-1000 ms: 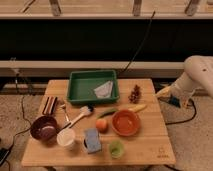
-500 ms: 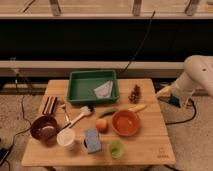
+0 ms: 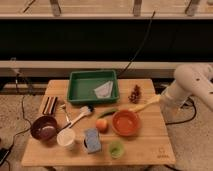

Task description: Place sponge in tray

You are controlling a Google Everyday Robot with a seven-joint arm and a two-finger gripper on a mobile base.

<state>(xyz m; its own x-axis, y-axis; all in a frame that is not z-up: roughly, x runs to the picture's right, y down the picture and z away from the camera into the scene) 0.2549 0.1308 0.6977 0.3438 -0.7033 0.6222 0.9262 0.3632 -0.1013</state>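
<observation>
The blue-grey sponge (image 3: 92, 139) lies flat near the front of the wooden table, between a white cup (image 3: 66, 137) and a small green cup (image 3: 116, 148). The green tray (image 3: 77, 90) sits at the back middle of the table with a pale folded cloth (image 3: 104, 90) in its right half. My white arm (image 3: 192, 85) comes in from the right. Its gripper (image 3: 167, 99) hangs by the table's right edge, far from the sponge, open and holding nothing.
An orange bowl (image 3: 125, 122) and an orange fruit (image 3: 102, 124) sit right of the sponge. A dark bowl (image 3: 44, 127), a brush (image 3: 80, 116) and a wooden block (image 3: 48, 105) are at the left. A yellow banana (image 3: 147, 104) and a dark cluster (image 3: 135, 93) lie near the gripper.
</observation>
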